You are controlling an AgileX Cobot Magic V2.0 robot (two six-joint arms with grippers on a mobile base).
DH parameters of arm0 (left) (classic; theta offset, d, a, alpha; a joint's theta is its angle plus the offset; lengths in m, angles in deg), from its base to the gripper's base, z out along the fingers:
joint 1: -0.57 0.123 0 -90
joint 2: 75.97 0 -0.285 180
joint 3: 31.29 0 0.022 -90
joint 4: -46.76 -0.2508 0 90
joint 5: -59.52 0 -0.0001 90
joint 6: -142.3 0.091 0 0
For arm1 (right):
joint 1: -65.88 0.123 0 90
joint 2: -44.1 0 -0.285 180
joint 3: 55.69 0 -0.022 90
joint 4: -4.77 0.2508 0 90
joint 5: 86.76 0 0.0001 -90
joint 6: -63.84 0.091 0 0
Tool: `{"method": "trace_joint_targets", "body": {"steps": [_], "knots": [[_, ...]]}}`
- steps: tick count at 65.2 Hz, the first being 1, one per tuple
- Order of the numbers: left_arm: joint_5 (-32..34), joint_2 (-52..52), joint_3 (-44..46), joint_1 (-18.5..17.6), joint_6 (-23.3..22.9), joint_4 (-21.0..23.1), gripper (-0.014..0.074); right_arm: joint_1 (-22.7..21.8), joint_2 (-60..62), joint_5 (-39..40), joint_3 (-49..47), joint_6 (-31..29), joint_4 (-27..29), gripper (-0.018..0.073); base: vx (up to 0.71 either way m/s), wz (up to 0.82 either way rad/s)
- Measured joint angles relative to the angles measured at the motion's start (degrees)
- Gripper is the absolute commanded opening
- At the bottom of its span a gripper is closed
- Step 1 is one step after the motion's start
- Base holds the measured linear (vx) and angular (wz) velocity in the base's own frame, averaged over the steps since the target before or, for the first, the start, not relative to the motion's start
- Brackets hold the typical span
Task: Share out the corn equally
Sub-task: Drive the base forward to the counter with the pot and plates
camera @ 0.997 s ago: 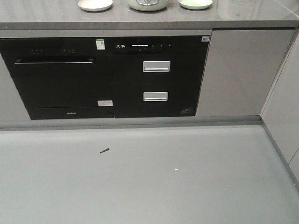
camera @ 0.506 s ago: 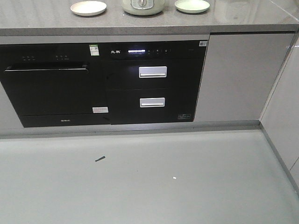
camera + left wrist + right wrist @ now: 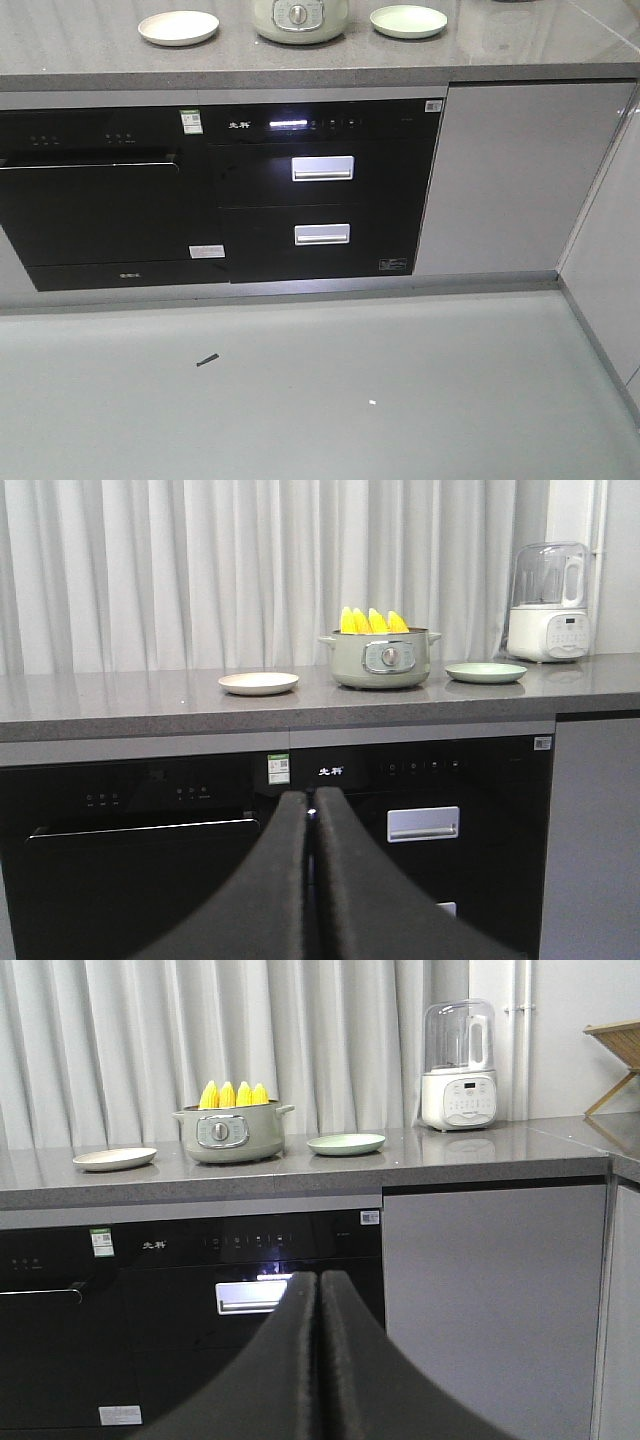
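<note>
Several yellow corn [image 3: 373, 621] cobs stand upright in a pale green pot [image 3: 381, 659] on the grey counter [image 3: 150, 702]; the right wrist view shows the same corn [image 3: 234, 1094] in the pot [image 3: 231, 1134]. A cream plate [image 3: 258, 683] lies left of the pot and a green plate [image 3: 485, 672] right of it. In the front view only the pot's lower part [image 3: 299, 18] shows, between the cream plate [image 3: 178, 27] and the green plate [image 3: 408, 21]. My left gripper [image 3: 311, 798] and right gripper [image 3: 318, 1278] are both shut, empty, held low before the cabinets, well short of the counter.
Black built-in appliances [image 3: 320, 190] with two silver handles fill the cabinet front below the counter. A white blender [image 3: 458, 1065] stands at the counter's right. Grey cabinet doors [image 3: 510, 180] run to the right corner. A small dark scrap [image 3: 208, 360] lies on the grey floor.
The front view has drawn nearer the counter and shifted: the plates and pot show lower and more fully, and the appliances sit lower and further left in frame.
</note>
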Motion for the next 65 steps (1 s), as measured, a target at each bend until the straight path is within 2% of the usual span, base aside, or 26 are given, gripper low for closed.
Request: {"method": "trace_joint_targets", "body": {"steps": [65], "knots": [[0.0,0.0,0.0,0.0,0.0,0.0,-0.0006,0.0,0.0,0.0,0.0,0.0,0.0,-0.0010,0.16,0.01]]}}
